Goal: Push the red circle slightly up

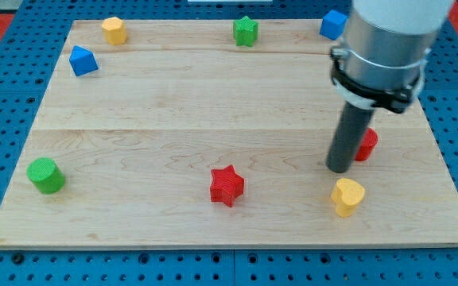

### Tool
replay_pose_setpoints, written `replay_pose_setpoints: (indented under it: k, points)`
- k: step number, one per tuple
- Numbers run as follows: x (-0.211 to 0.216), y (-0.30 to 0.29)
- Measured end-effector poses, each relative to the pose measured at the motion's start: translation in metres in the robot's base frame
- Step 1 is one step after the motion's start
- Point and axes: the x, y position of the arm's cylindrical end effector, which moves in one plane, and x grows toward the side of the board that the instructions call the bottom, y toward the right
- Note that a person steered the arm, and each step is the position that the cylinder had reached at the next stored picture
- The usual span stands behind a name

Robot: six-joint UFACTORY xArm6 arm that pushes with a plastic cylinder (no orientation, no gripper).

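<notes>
The red circle [366,144] lies at the view's right, partly hidden behind my dark rod. My tip [339,168] rests on the wooden board [213,103], just left of and slightly below the red circle, touching or nearly touching it. A yellow heart-shaped block [347,195] lies just below the tip. A red star [227,185] sits at the bottom centre.
A green cylinder [46,175] sits at the bottom left. A blue block [82,61] and a yellow block [114,30] are at the top left. A green star [246,31] is at the top centre. A blue block [332,24] at the top right is partly hidden by the arm.
</notes>
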Motion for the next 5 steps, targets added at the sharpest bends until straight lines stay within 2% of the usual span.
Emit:
replay_pose_setpoints:
  k: [1, 3, 5]
  points:
    - [-0.003, 0.032]
    - [-0.031, 0.037]
    - [-0.077, 0.024]
